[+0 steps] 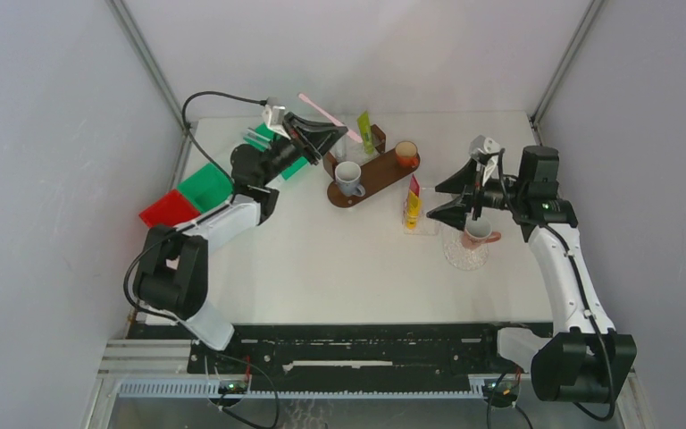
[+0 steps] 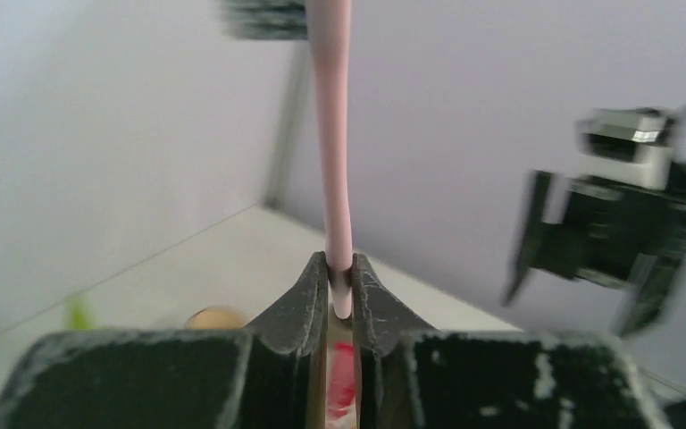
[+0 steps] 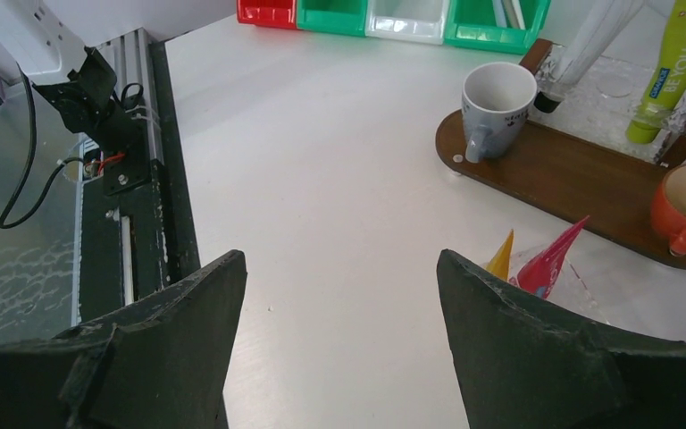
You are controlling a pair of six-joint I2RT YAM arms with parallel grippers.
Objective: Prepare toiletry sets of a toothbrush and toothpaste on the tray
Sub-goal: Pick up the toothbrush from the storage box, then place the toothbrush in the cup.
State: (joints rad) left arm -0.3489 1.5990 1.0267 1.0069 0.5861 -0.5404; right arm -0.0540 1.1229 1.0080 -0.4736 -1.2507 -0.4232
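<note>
My left gripper is shut on a pink toothbrush, held in the air over the far left end of the brown tray. In the left wrist view the toothbrush stands straight up from my closed left gripper. On the tray are a grey mug, an orange cup and a green-yellow tube upright in a clear glass. My right gripper hangs open and empty right of a red tube and a yellow tube, above a pink mug.
Red and green bins line the table's left edge. The red tube and the yellow tube stand in a clear holder on the table just off the tray. The pink mug sits on a clear glass saucer.
</note>
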